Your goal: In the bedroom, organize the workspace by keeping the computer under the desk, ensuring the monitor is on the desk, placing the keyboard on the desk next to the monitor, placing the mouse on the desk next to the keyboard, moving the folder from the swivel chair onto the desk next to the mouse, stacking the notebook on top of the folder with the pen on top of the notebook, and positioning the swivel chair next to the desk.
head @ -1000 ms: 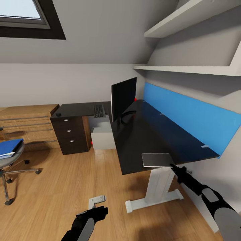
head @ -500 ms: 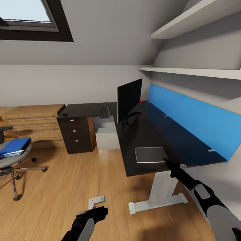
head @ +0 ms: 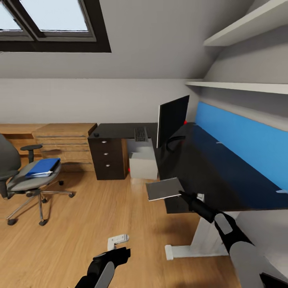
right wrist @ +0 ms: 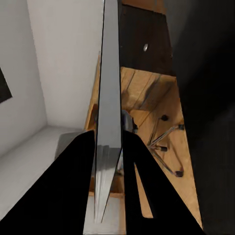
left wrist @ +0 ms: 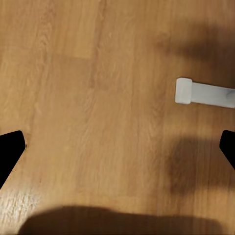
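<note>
Right gripper is clamped on the notebook, held flat off the desk front edge, over open floor. Left gripper is spread apart above bare planks. Folder is seen on the swivel chair, well apart to the left.

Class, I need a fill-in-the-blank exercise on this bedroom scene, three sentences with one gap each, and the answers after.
1. The blue folder lies on the seat of the ____.
2. The right pincer is shut on the grey ____.
3. The keyboard lies on the desk beside the ____.

Missing words: chair; notebook; monitor
</note>
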